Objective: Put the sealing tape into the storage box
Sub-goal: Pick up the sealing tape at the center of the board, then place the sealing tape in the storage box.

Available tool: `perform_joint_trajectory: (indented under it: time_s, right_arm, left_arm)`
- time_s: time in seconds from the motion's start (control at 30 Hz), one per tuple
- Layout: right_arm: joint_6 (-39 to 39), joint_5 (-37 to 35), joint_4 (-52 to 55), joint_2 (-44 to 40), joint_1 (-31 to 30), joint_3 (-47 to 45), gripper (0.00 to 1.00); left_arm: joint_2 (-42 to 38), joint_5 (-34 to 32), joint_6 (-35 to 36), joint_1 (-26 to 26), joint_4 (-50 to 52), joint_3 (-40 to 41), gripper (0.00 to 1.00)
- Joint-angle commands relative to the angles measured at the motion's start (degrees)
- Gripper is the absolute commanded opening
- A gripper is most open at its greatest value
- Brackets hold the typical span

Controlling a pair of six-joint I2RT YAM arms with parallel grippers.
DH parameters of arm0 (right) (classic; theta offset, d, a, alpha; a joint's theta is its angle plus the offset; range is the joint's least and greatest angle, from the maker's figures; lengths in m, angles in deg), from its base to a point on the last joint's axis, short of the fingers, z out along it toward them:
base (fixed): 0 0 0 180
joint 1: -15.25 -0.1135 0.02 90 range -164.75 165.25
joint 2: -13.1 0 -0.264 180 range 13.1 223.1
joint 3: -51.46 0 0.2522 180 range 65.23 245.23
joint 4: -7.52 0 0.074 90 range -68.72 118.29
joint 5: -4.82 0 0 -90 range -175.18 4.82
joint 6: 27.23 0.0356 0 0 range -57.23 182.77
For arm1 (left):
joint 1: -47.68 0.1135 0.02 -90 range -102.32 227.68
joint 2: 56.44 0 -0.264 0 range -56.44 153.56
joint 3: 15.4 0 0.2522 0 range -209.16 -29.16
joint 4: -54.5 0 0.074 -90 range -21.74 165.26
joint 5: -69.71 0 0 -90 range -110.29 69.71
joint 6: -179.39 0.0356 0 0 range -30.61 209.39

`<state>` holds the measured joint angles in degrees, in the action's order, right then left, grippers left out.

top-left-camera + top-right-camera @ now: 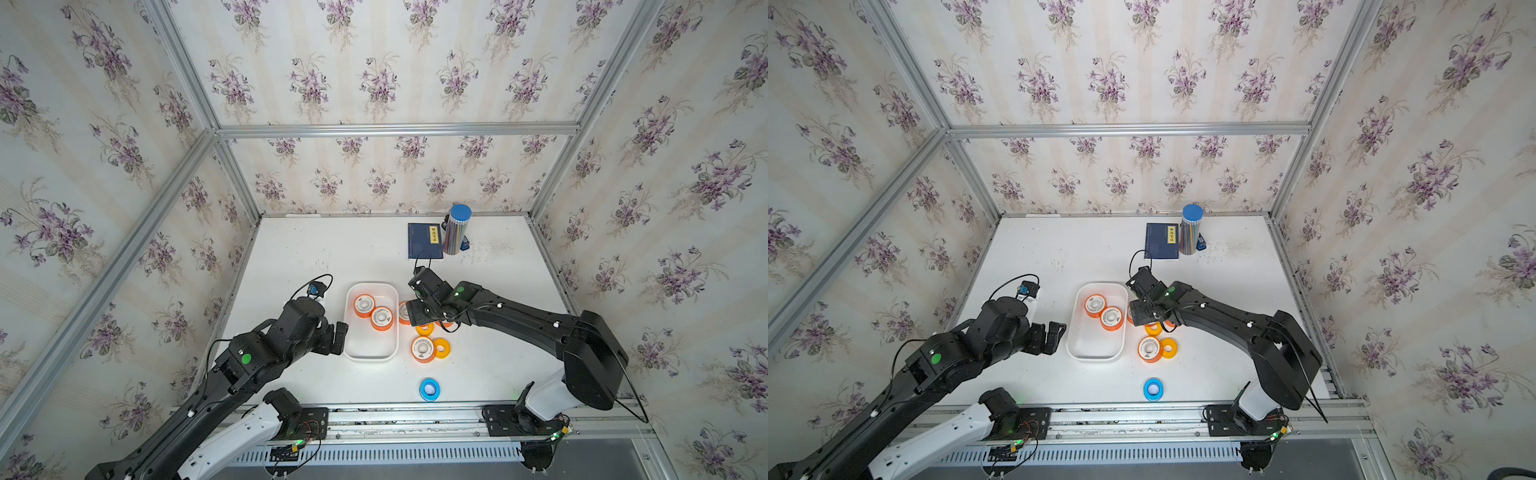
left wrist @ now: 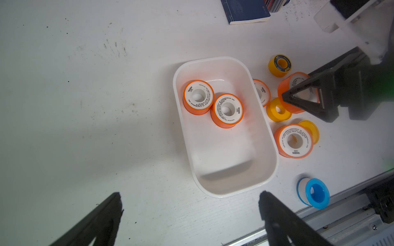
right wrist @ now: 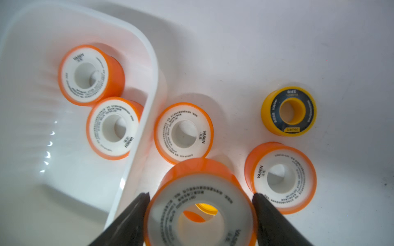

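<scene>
- Partly cut off, the orange, white-faced round tape spool point(image 3: 170, 213) is clamped by the right gripper point(image 3: 200, 194), hole axis roughly upright.
- The left gripper point(image 2: 189, 193) is held wide open, empty.

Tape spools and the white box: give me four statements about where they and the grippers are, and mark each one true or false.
1. The white box holds two orange spools. True.
2. The blue spool lies inside the box. False: it lies on the table outside the box, near the front rail.
3. The left gripper holds a spool. False: it is open and empty, beside the box.
4. The right gripper has its fingers against both sides of a third orange spool, outside the box. True.
</scene>
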<state>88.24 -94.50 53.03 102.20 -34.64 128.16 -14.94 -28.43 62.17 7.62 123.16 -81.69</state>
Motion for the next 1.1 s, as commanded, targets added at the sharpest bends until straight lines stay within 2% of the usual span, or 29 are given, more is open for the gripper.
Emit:
perform_joint_trajectory:
  time_s: [0.0, 0.17, 0.5, 0.77, 1.07]
  right_arm:
    - [-0.2, 2.3, 1.6, -0.8, -1.3, 2.2, 0.77]
    - [0.7, 5.0, 1.0, 2.4, -6.3, 7.6, 0.77]
    - [2.3, 7.8, -1.3, 15.3, -13.4, 17.1, 0.75]
    - [3.2, 6.8, -2.0, 24.1, -15.3, 22.4, 0.74]
    - [3.3, 5.1, -1.7, 28.5, -15.6, 25.1, 0.76]
  left_arm:
    - [0.0, -0.6, -0.2, 0.1, -0.2, 0.0, 1.00]
    - [-0.4, -0.7, -0.4, 0.1, -0.3, 0.0, 1.00]
    - [-2.2, -1.4, -0.6, 0.1, -0.8, 0.4, 1.00]
    - [-2.6, -1.5, -0.6, 0.1, -0.8, 0.6, 1.00]
    - [-2.2, -1.3, -0.5, 0.1, -0.8, 0.6, 1.00]
